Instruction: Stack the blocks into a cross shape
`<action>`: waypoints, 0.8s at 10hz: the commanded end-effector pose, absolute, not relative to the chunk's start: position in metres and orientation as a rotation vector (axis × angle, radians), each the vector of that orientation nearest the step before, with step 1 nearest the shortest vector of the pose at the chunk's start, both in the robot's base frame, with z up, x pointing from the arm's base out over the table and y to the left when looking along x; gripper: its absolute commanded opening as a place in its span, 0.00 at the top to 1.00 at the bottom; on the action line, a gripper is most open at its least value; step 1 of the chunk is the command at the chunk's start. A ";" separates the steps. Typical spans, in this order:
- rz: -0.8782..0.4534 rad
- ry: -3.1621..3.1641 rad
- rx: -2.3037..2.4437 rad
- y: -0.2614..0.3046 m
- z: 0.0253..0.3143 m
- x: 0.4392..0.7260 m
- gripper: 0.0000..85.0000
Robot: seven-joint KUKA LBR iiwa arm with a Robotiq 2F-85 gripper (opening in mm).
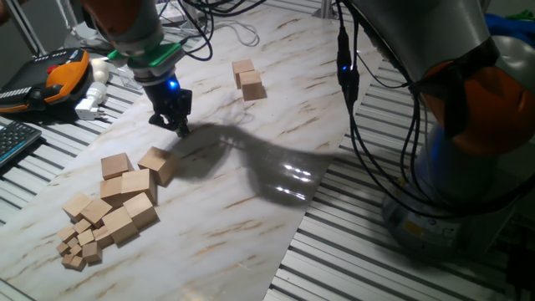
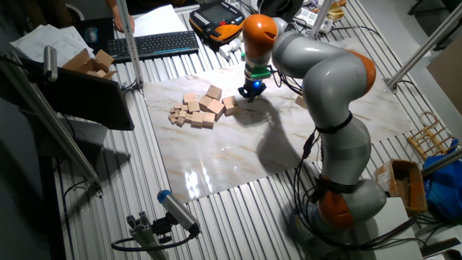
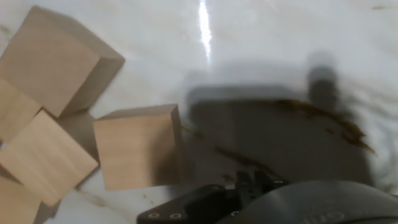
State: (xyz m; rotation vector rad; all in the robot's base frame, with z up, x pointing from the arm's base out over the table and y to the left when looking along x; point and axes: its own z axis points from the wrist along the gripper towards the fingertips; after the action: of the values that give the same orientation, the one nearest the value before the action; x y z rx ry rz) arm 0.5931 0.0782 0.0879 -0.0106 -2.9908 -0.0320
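Note:
Several large tan wooden blocks [image 1: 125, 188] lie in a loose cluster at the near left of the marble board. One block [image 1: 157, 164] sits at the cluster's right edge, closest to my gripper [image 1: 181, 128]. The gripper hovers just above the board, up and to the right of that block, with its jaws together and nothing between them. In the hand view this block [image 3: 138, 154] lies left of the fingers [image 3: 250, 182], with more blocks [image 3: 53, 59] beyond it. Two or three blocks [image 1: 249, 80] are set together farther back on the board.
Tiny wooden cubes [image 1: 77, 247] lie at the cluster's near left end. A keyboard [image 1: 15, 142], an orange pendant [image 1: 58, 75] and a white plug [image 1: 94, 99] sit off the board's left edge. Black cables [image 1: 355, 109] hang at the right.

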 end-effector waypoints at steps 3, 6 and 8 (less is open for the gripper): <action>-0.083 -3.000 0.176 0.079 0.088 0.593 1.00; -0.119 -3.032 0.200 0.079 0.088 0.593 1.00; -0.134 -3.012 0.194 0.079 0.088 0.593 0.80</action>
State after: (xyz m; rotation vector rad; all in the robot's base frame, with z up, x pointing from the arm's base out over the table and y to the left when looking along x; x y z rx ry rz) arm 0.5930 0.0786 0.0878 0.1877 -3.0028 -0.1336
